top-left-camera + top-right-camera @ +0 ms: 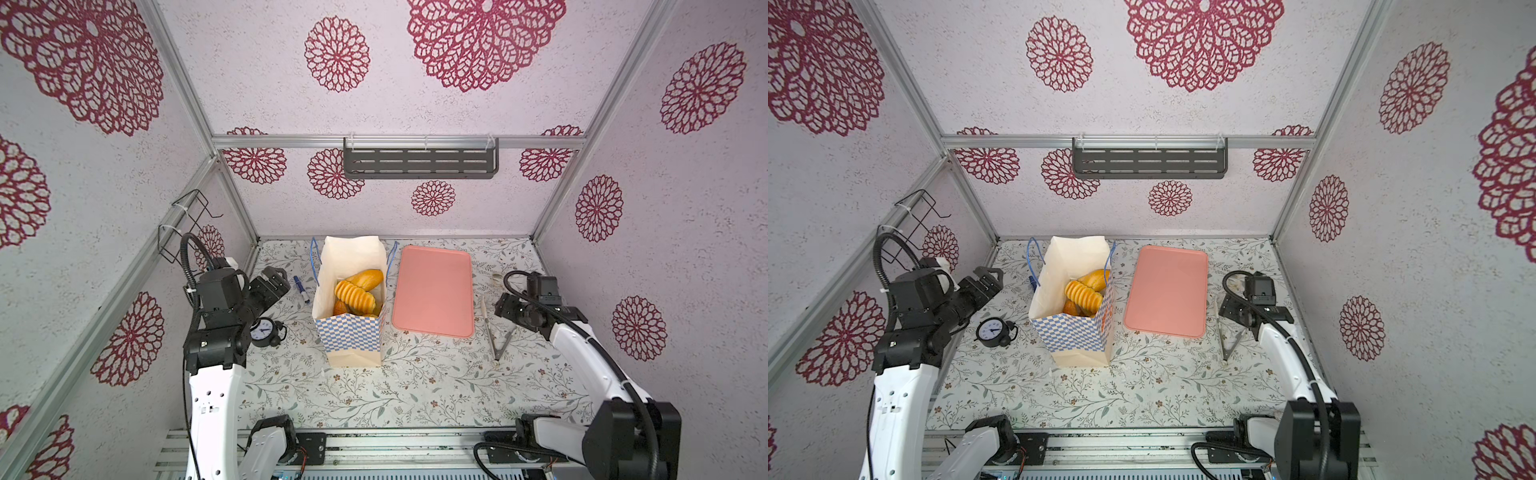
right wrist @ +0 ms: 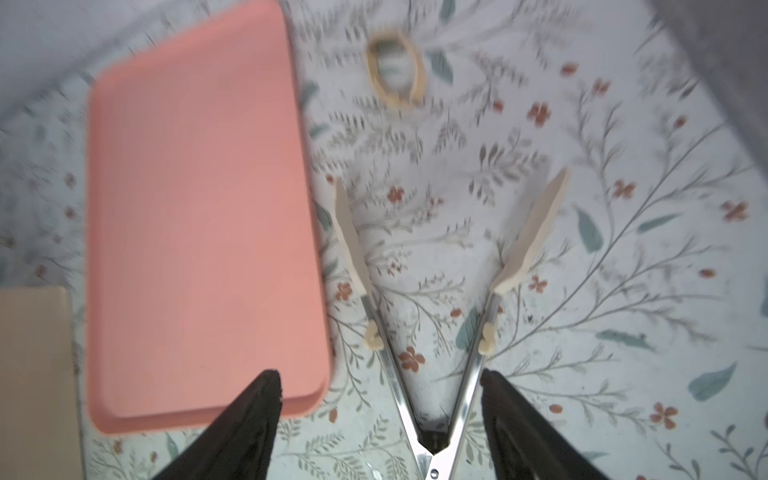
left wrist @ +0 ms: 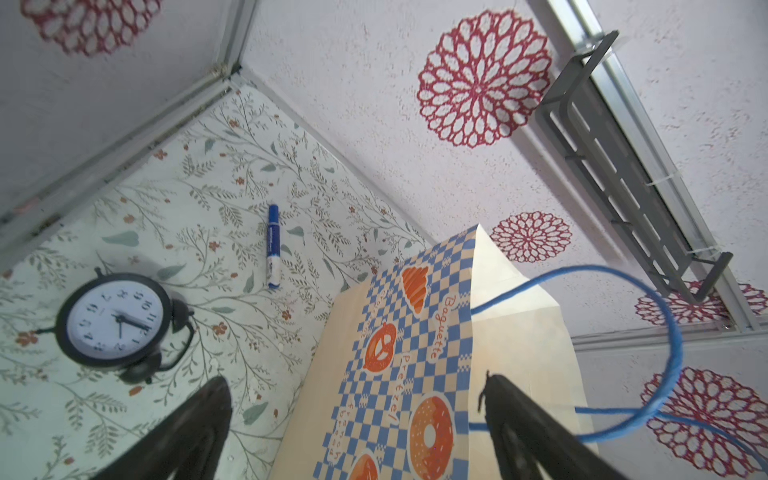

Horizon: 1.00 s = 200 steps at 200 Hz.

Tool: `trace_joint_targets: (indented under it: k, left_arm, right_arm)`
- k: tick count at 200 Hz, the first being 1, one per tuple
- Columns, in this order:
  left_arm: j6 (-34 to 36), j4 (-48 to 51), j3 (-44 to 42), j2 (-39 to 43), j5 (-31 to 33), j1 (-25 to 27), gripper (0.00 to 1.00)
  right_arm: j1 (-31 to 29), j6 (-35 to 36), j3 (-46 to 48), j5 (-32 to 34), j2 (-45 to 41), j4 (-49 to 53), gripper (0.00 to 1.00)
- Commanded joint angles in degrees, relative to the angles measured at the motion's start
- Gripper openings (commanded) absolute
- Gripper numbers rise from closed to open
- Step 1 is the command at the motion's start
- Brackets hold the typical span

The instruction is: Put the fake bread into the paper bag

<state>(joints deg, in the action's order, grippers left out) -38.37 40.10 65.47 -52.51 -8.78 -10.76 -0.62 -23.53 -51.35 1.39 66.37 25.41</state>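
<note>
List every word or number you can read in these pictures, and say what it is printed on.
"Baguette": orange, on the checkered side of the paper bag.
"Pretzel": same side.
"1" to "12": dial of the alarm clock.
Unreadable: the label on the blue marker and the bag's smaller orange script, both too small.

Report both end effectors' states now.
Left end effector: open, empty, beside the paper bag.
Right end effector: open, empty, over the tongs.

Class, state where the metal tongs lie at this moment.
In both top views the tongs lie open on the floral table, right side, just right of the pink tray, close by the right gripper.
</note>
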Motion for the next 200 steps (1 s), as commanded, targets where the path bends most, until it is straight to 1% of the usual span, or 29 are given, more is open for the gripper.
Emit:
trace_joint_targets:
  k: [1, 7, 14, 17, 21, 31, 35, 37, 44, 53, 61, 71, 81, 94, 106, 119, 136, 156, 179, 189, 200]
  left_arm:
    - [5.0, -6.0, 0.0, 0.4, 6.2, -0.4, 0.97]
    - [6.9, -8.4, -1.2, 0.9, 6.5, -0.4, 0.97]
    - [8.8, -11.7, -3.2, 1.9, 7.5, -0.5, 0.98]
    - [9.2, -13.2, -4.0, 2.4, 8.5, -0.4, 0.97]
    - [9.4, -15.3, -5.2, 3.2, 10.0, -0.5, 0.97]
    - [9.5, -20.2, -8.7, 5.1, 14.4, -0.4, 0.97]
    - [10.0, -22.4, -10.3, 5.7, 15.7, -0.4, 0.97]
    - [10.3, -23.8, -11.2, 6.0, 16.1, -0.4, 0.97]
    - [12.1, -27.7, -13.5, 6.4, 16.5, -0.5, 0.97]
    - [14.5, -30.9, -15.5, 5.9, 17.2, -0.5, 0.97]
    - [14.8, -32.2, -16.8, 5.2, 18.4, -0.4, 0.97]
    - [14.3, -33.7, -18.6, 3.8, 19.5, -0.4, 0.97]
    - [13.8, -37.2, -21.8, 2.3, 21.5, -0.4, 0.97]
    - [13.7, -44.5, -27.5, 0.4, 24.8, -0.4, 0.97]
    - [13.9, -51.8, -32.8, -1.9, 29.2, -0.4, 0.97]
    - [15.8, -57.4, -36.2, -5.6, 31.8, -0.4, 0.98]
    - [16.8, -61.0, -37.6, -12.1, 34.1, -0.4, 0.98]
    - [16.6, -67.3, -39.0, -19.3, 33.5, -0.2, 0.97]
    - [18.8, -72.1, -38.9, -25.6, 35.0, 1.2, 0.97]
    - [20.8, -76.4, -39.2, -27.9, 35.1, 1.4, 0.97]
    - [22.2, -79.7, -39.3, -30.0, 34.9, 1.8, 0.97]
  right_arm:
    - [0.3, 0.0, -3.2, 9.9, -5.3, -4.5, 0.83]
    - [0.3, 0.9, -3.1, 11.8, -6.3, -6.6, 0.86]
    - [0.3, 2.0, -2.9, 13.1, -7.6, -9.0, 0.96]
    - [0.3, 2.2, -2.8, 13.8, -8.0, -9.7, 0.98]
    - [0.3, 2.0, -2.4, 15.1, -8.7, -10.8, 0.97]
    - [0.2, 1.5, 1.4, 17.9, -11.0, -17.0, 0.87]
    - [0.3, 1.3, 3.6, 19.2, -12.2, -20.6, 0.86]
    - [0.3, 1.2, 4.7, 19.6, -12.9, -22.3, 0.87]
    - [0.3, 1.9, 7.9, 20.0, -15.2, -27.2, 0.98]
    - [0.3, 4.7, 11.7, 17.5, -17.7, -33.5, 0.99]
    - [0.3, 7.1, 14.6, 14.6, -19.1, -38.3, 0.99]
    - [0.4, 7.9, 16.7, 14.5, -18.9, -41.5, 0.99]
    - [0.3, 8.0, 17.6, 16.1, -17.3, -42.8, 0.99]
    - [0.3, 10.0, 19.3, 18.9, -14.3, -45.5, 0.99]
    - [0.3, 12.1, 22.3, 22.4, -11.8, -50.6, 0.99]
    - [0.3, 14.4, 25.6, 25.3, -8.6, -56.3, 0.99]
    - [0.3, 15.9, 27.5, 28.0, -3.1, -60.0, 0.99]
    - [0.1, 16.0, 30.3, 29.1, 2.8, -67.5, 0.98]
    - [0.0, 14.3, 31.5, 29.3, 8.1, -72.2, 0.98]
    - [-0.1, 14.3, 31.9, 28.7, 10.3, -75.2, 0.98]
    - [-0.4, 15.0, 31.7, 27.7, 12.3, -76.2, 0.99]
